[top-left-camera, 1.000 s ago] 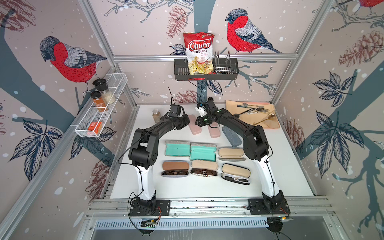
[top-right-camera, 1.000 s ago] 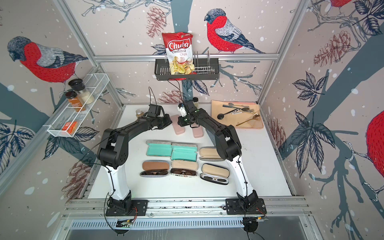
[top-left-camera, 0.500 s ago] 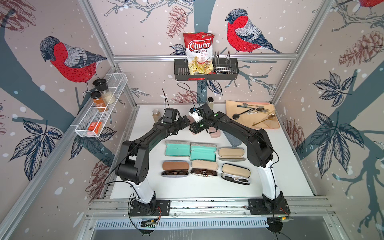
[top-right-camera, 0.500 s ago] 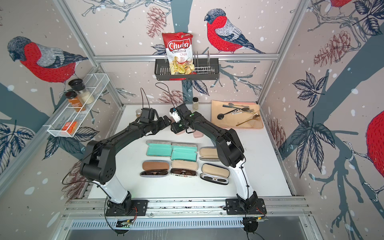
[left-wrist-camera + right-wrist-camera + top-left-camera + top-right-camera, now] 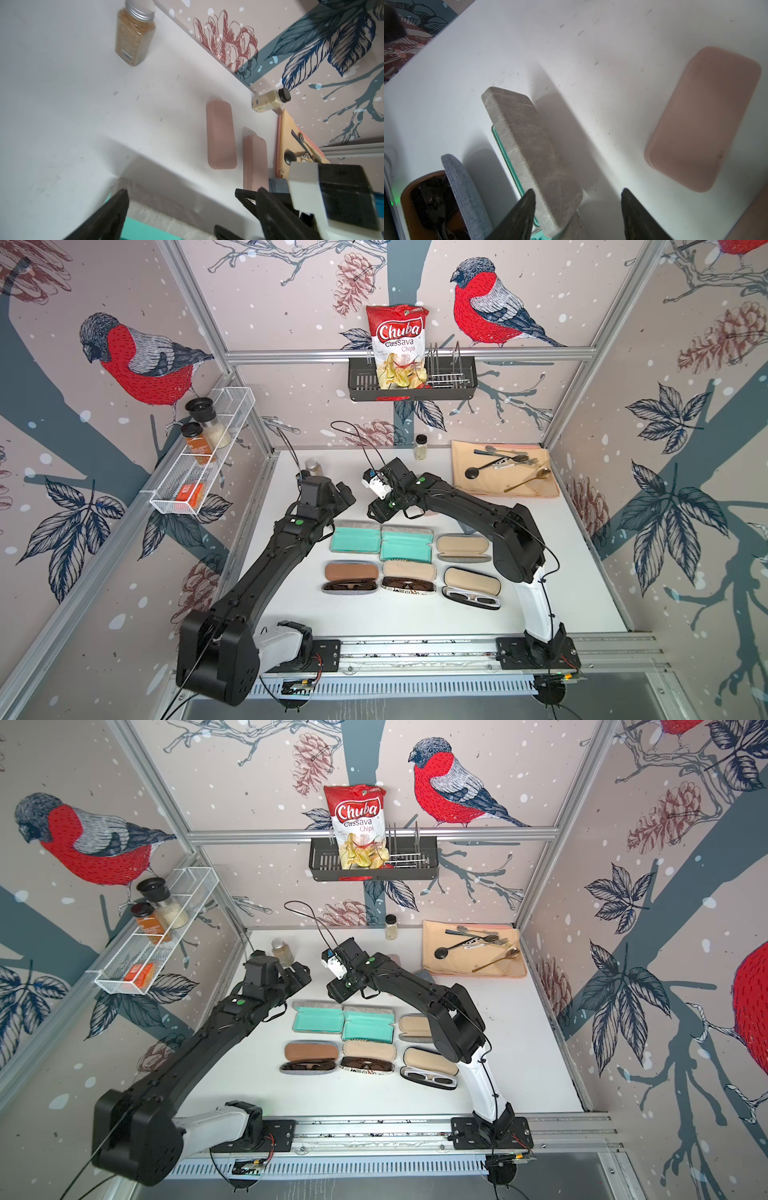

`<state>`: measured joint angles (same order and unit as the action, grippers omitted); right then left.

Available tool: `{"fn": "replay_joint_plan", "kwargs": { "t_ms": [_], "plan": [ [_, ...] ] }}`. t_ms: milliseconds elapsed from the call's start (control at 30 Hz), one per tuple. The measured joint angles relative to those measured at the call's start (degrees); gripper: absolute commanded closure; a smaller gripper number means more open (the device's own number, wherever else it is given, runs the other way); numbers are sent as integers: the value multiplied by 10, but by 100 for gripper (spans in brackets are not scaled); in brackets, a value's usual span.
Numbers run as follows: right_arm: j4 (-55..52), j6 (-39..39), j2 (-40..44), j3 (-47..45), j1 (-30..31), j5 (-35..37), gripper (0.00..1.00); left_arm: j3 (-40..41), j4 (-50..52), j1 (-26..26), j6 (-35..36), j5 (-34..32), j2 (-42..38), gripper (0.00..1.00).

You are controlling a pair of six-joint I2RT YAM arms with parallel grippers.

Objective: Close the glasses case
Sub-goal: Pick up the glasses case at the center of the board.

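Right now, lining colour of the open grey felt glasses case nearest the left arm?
Teal. The grey felt glasses case shows it best in a top view.

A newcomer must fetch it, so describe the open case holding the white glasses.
On the white table, six open glasses cases lie in two rows of three between the arms. In the row nearer the arm bases, take the end case beside the right arm's white link. It alone holds white-framed glasses; the brown case and the patterned case in that row hold dark sunglasses.
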<state>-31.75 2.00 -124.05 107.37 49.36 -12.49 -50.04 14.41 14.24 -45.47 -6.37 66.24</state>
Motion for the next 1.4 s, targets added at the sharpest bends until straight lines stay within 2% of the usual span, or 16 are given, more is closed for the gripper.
{"fn": "replay_joint_plan", "kwargs": {
  "t_ms": [133, 333, 933, 1233, 1400],
  "plan": [
    [-7, 11, -17, 19, 9, 2, 33, 29, 27, -18, -13, -30, -70, 5],
    [-30, 25, -30, 37, 34, 5, 32, 54, 60, -26, -23, -47, -121, 5],
    [-56, 41, -69, 66, 51, 17, 33, 85, 79, -30, -29, -47, -142, 5],
    [-63, 43, -89, 77, 53, 16, 43, 90, 76, -32, -37, -42, -131, 5],
    [-63, 43, -94, 80, 53, 15, 53, 92, 75, -33, -37, -41, -123, 5]
  ]
}}
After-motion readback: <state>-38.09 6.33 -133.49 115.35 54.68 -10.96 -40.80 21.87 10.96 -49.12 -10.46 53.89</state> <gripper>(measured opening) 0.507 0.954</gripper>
